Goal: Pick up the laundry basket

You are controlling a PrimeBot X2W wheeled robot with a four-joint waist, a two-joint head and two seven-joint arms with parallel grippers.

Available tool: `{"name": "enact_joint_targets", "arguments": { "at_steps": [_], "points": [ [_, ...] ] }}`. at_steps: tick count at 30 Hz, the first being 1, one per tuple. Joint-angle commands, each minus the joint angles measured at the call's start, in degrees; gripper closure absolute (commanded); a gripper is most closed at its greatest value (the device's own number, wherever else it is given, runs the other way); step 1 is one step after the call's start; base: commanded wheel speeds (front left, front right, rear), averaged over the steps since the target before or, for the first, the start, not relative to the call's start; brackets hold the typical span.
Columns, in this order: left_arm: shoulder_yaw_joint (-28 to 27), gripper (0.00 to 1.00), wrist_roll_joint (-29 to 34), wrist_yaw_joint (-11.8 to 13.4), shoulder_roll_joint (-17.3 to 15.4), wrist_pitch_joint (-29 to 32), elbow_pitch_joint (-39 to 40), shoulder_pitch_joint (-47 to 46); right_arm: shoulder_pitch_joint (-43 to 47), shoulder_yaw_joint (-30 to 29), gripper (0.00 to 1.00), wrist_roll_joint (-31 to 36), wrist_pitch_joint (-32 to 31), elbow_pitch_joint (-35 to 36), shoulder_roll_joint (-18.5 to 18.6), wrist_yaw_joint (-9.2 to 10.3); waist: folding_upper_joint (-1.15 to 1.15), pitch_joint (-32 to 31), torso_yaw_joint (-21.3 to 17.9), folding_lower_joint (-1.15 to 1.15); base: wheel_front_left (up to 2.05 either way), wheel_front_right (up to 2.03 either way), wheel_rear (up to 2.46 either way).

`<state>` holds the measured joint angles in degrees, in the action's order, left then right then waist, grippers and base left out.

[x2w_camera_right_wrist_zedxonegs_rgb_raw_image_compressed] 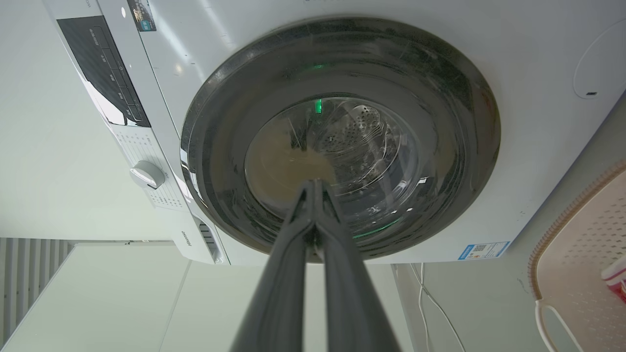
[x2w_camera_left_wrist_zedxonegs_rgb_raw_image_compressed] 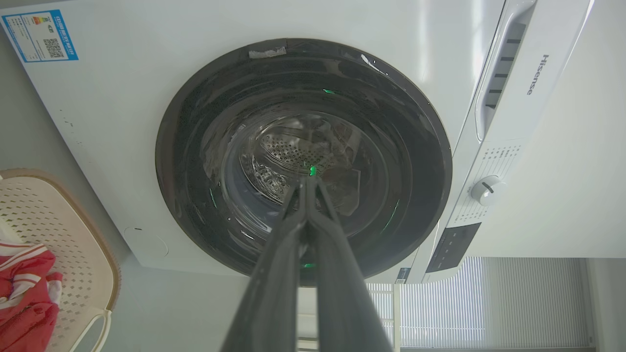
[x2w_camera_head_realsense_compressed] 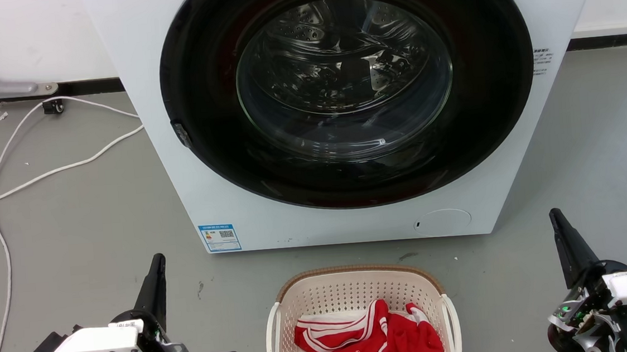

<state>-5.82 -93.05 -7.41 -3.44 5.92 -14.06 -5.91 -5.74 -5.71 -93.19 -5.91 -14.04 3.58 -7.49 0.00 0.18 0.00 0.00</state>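
Clock refs on the head view, biggest first.

Floor [x2w_camera_head_realsense_compressed: 73,245]: grey, carrying everything.

Washing machine [x2w_camera_head_realsense_compressed: 342,112]: 12 o'clock, front-loader, round door closed, glass toward the robot.

Laundry basket [x2w_camera_head_realsense_compressed: 356,293]: 6 o'clock, on the floor near the machine's front, a strip of bare floor between them. Sits straight below the door, probably parked there for loading and unloading. Upright, mouth up, brown rim on top, far end toward 12. White handles [x2w_camera_head_realsense_compressed: 274,336] on its 9 and 3 o'clock sides. Long axis: cannot call, near end cropped by the bottom edge.

Red garment [x2w_camera_head_realsense_compressed: 382,338] with white stripes: heaped inside the basket, below the rim, clear of both handles.

White cable [x2w_camera_head_realsense_compressed: 39,176]: loose on the floor at 9 to 10 o'clock, well apart from the basket.

Left gripper [x2w_camera_head_realsense_compressed: 158,262]: 8 o'clock, clenched, fingers pressed together, nothing held. Same in the left wrist view [x2w_camera_left_wrist_zedxonegs_rgb_raw_image_compressed: 306,182], aimed at the door glass.

Right gripper [x2w_camera_head_realsense_compressed: 556,218]: 4 o'clock, likewise clenched and empty. Same in the right wrist view [x2w_camera_right_wrist_zedxonegs_rgb_raw_image_compressed: 315,183].

Both well apart from the basket, one on each side, fingers toward 12. Reads as a flanking pose for a two-arm lift by the handles. Lift not yet begun. Next move, at a guess: open up, swing inward to the 9 and 3 handles.
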Motion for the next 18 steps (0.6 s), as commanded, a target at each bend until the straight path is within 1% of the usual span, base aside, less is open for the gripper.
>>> {"name": "enact_joint_targets", "arguments": {
  "at_steps": [1, 18],
  "points": [
    [-0.1, 1.0, 0.1, -0.2, 0.1, 0.3, -0.1, -0.6, -0.8, -0.1, 1.0, 0.3, -0.2, 0.0, -0.2, 0.0, 0.0, 0.0, 0.0, 0.0, 0.0, 0.0, 0.0],
    [-0.3, 1.0, 0.3, -0.2, 0.2, 0.3, -0.1, -0.6, -0.8, -0.3, 1.0, 0.5, -0.3, -0.1, -0.3, 0.0, 0.0, 0.0, 0.0, 0.0, 0.0, 0.0, 0.0]
  ]
}}
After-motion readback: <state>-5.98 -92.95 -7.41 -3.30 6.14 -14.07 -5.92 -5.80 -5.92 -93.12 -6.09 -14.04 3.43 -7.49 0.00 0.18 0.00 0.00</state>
